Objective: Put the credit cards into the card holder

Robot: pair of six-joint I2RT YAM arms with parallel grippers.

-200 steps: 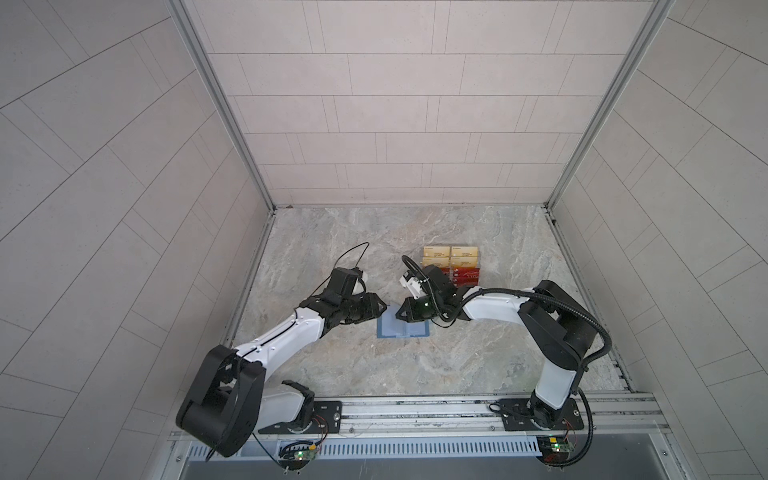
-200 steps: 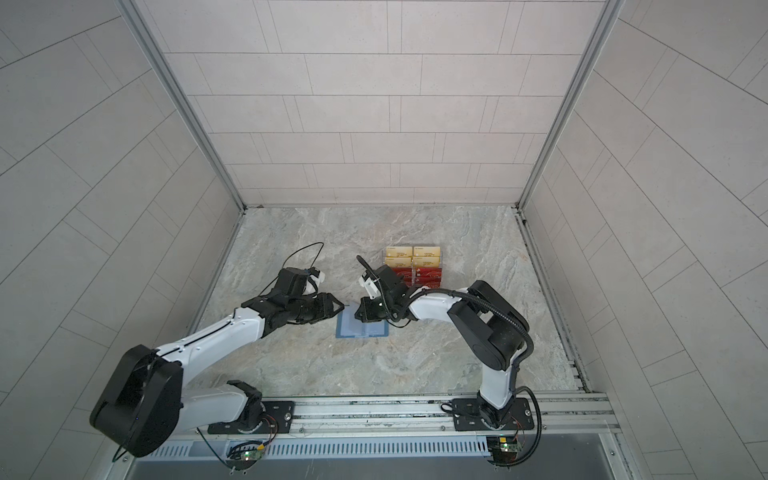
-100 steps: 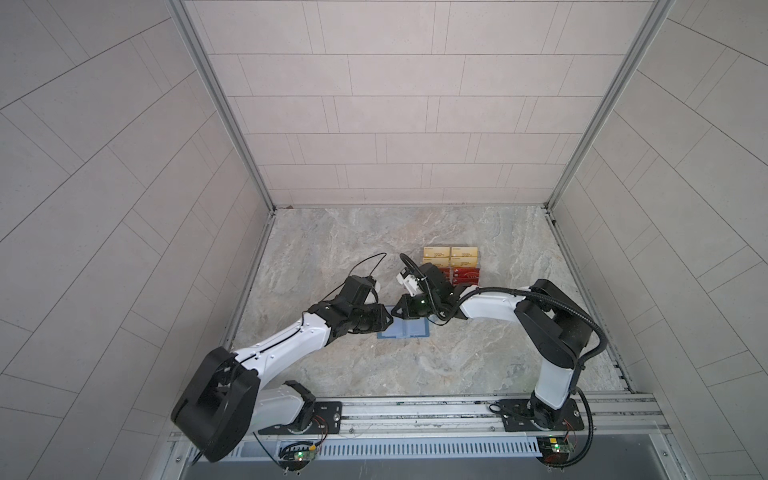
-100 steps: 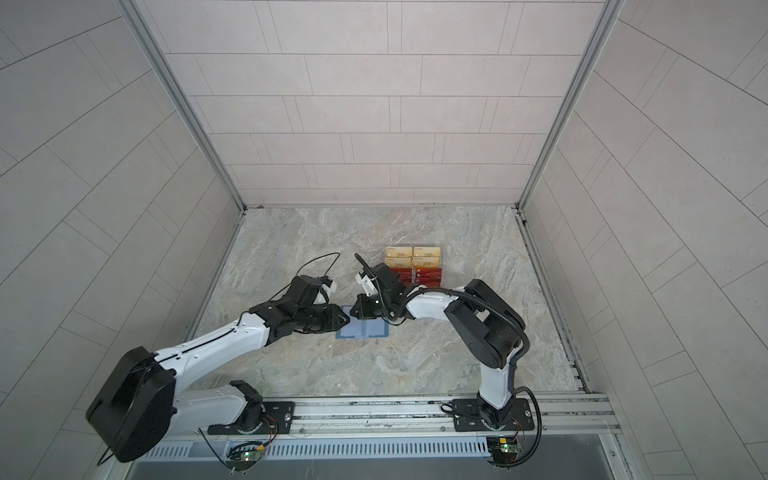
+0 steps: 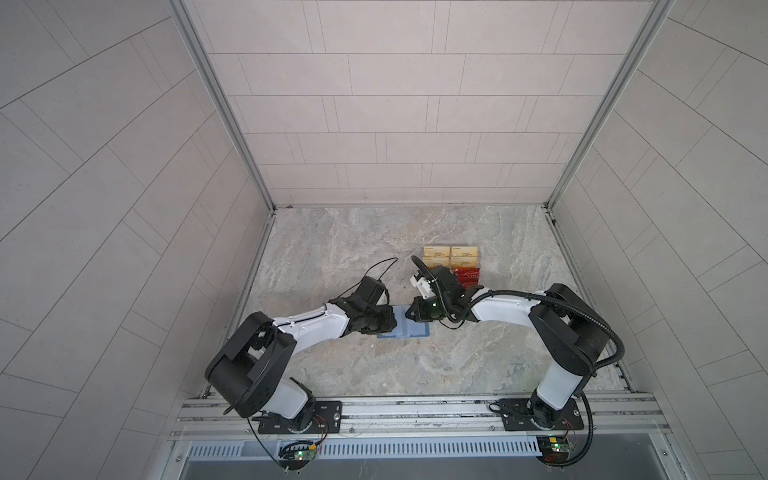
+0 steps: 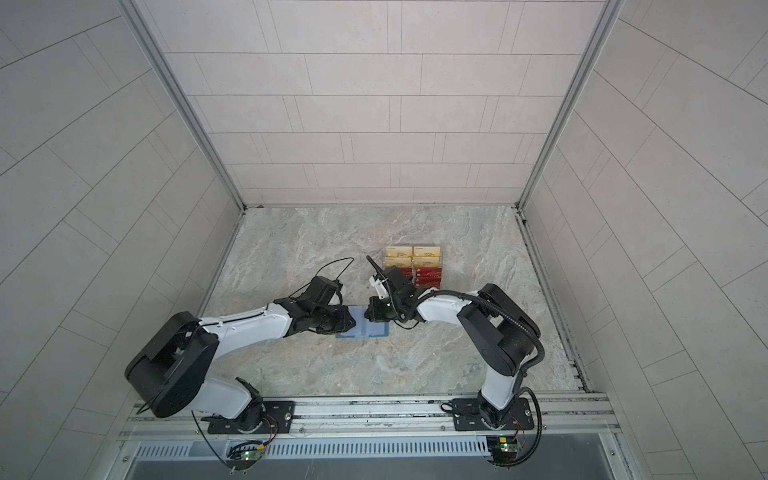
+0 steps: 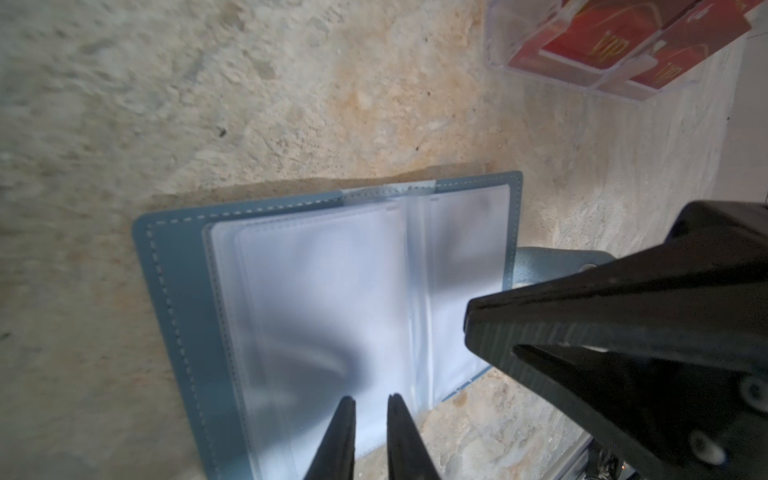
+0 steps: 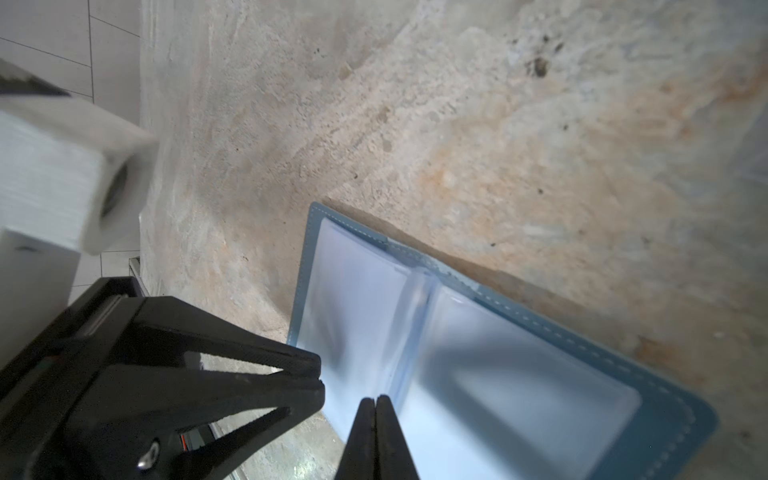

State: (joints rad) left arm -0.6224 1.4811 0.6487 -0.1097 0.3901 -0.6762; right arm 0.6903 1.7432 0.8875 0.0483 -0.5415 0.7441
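The card holder [image 5: 411, 329] is laid open at the bench [image 5: 332, 249] centre, seemingly pinned flat by the shut right jaws — so a sleeve [image 7: 324, 291] can be parted by the left jaws, narrowed to a slit; the credit cards [image 5: 467, 276] are stood farther back, to the right

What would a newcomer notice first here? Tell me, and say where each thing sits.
The open blue card holder lies flat in the middle of the marble table, and its visible clear sleeves are empty. The left gripper and the shut right gripper reach in over it from opposite sides. Behind it, toward the back wall, a clear rack holds gold cards and red credit cards.
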